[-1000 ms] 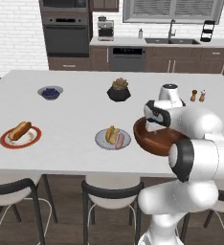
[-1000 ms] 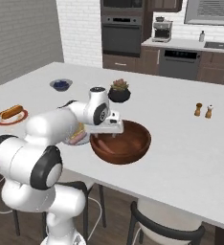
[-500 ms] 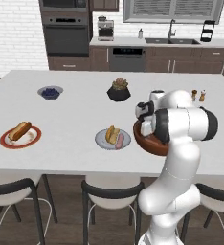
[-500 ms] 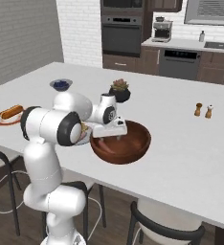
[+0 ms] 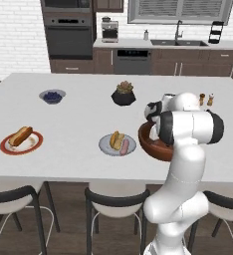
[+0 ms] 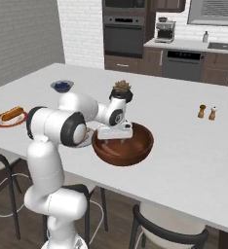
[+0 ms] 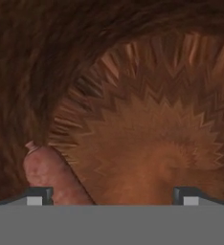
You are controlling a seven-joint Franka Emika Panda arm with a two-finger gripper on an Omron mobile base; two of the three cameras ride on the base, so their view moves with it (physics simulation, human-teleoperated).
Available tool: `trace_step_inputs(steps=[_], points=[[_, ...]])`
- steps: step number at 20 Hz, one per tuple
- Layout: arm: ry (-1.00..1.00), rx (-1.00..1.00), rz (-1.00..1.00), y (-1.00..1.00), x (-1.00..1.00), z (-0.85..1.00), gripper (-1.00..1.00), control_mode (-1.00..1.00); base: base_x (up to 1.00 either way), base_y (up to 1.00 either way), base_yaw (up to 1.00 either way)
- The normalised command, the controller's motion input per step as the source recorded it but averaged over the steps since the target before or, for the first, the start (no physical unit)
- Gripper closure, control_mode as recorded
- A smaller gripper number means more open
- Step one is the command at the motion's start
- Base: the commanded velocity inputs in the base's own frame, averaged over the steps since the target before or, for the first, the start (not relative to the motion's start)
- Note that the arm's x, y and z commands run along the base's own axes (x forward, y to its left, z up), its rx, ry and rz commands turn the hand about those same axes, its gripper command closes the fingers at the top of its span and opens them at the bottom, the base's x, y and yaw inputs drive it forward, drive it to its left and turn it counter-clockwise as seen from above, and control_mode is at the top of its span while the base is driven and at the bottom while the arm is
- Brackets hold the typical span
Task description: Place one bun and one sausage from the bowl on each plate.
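Bowl [image 6: 123, 144] holds a leftover sausage [image 7: 49, 174] by one tip; jaws [image 7: 113, 194] wide open & empty, could clip it w/o straddling, or scrape wall.

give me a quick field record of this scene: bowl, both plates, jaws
bowl: dark reddish-brown, on the counter; one sausage lies inside by the wall
grey plate: left of the bowl, holds a bun and a sausage
red-rimmed plate: far left, holds a bun, apparently with a sausage in it
gripper: jaws open, over the bowl, holding nothing
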Motion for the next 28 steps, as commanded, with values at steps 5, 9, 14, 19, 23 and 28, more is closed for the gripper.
trace_step_inputs(steps=[5,9,14,19,23,28], points=[[-0.01,0.0,0.06,0.06,-0.41,0.1,-1.0,-1.0,0.0,0.0,0.0],[-0.01,-0.03,0.08,0.26,-0.36,-0.34,-1.0,-1.0,0.0,0.0,0.0],[0.0,-0.01,0.04,0.07,0.02,-0.37,-1.0,-1.0,0.0,0.0,0.0],[0.0,-0.04,0.01,-0.07,0.21,-0.61,-1.0,-1.0,0.0,0.0,0.0],[0.02,-0.14,0.03,-0.39,0.13,-0.93,-1.0,-1.0,0.0,0.0,0.0],[-0.11,-0.05,0.0,-0.95,0.02,-0.55,-1.0,-1.0,0.0,0.0,0.0]])
